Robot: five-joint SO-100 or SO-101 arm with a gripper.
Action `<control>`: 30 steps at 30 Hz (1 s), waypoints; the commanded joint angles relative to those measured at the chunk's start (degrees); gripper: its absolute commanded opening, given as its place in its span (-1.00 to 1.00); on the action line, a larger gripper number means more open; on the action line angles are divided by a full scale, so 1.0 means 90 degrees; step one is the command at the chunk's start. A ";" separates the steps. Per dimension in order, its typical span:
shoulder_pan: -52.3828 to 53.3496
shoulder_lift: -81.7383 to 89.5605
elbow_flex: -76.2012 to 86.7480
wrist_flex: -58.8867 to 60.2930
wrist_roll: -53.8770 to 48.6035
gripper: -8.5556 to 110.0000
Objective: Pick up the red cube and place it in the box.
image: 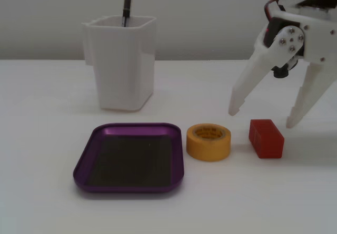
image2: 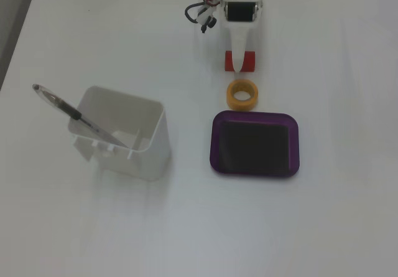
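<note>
Hovering my spread pincer (image: 264, 117) just above the red cube (image: 266, 138), I have nothing lifted yet, and the tray (image: 84, 160) beyond the tape roll (image: 208, 142) lies empty.

yellow tape roll (image: 208, 142), white cup (image: 122, 61) holding a pen (image: 126, 5)
</note>
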 commanded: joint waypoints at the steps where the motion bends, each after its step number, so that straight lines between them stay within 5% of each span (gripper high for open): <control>1: -0.0029 -0.0195 0.0068 -0.0273 -0.0039 -0.41; 12: -0.0010 -0.1504 0.0186 -0.1006 -0.0029 -0.43; 20: -0.0039 -0.1680 0.0107 -0.0996 -0.0039 -0.88; 23: -0.0078 -0.1631 0.0107 -0.0947 -0.0039 -0.86; 30: -0.0117 -0.0342 -0.0996 0.0342 0.0020 -0.87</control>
